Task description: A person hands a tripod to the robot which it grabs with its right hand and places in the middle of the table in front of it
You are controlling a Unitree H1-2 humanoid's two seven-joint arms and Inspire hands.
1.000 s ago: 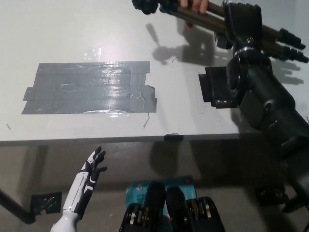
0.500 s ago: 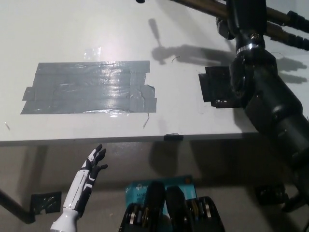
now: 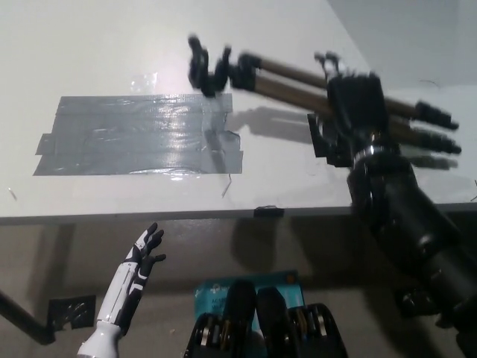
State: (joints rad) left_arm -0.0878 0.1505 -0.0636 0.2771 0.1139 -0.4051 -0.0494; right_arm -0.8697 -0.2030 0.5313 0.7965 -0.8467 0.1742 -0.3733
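The tripod (image 3: 287, 74) is gripped at mid-length by the right hand (image 3: 356, 104) and held over the right part of the table (image 3: 89, 45). Its long axis is laid left-right, head toward the tape (image 3: 134, 134). The left hand (image 3: 143, 257) is kept open, near left.

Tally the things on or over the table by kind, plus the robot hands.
Tripod: 1
Grey tape patch: 1
Black patch: 1
Robot hands: 2 (left robot hand, right robot hand)
Total: 5
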